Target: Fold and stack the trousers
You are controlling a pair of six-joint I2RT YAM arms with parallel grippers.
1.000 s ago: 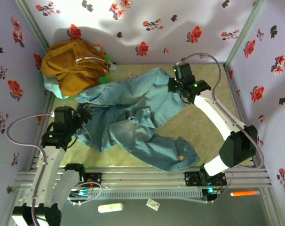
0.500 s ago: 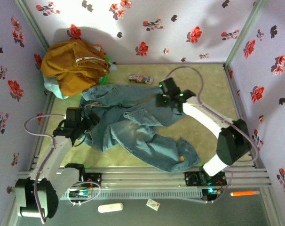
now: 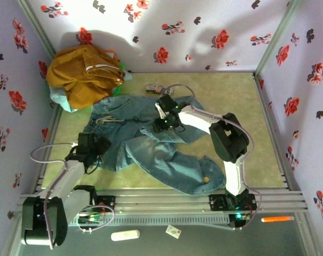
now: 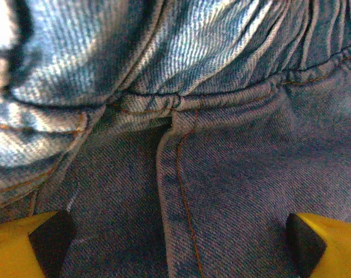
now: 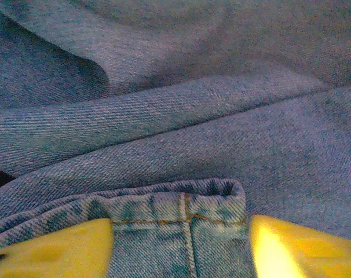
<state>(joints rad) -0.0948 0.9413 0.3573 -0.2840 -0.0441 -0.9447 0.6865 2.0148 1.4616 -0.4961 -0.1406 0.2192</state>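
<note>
Across the middle of the table (image 3: 236,101) the trousers (image 3: 161,154) lie crumpled, one leg partly doubled over; no tidy fold or stack yet. Seemingly the right gripper (image 5: 180,231) is closing on a leg hem, while the left gripper (image 4: 178,234) gapes wide over the waistband, holding nothing.

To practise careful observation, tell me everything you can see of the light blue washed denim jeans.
The light blue washed denim jeans lie rumpled on the green table, one leg reaching near right. Orange stitching, gathered waist and pale drawstring show. The right gripper is closing on a hem; the left gripper hangs open over them.
</note>
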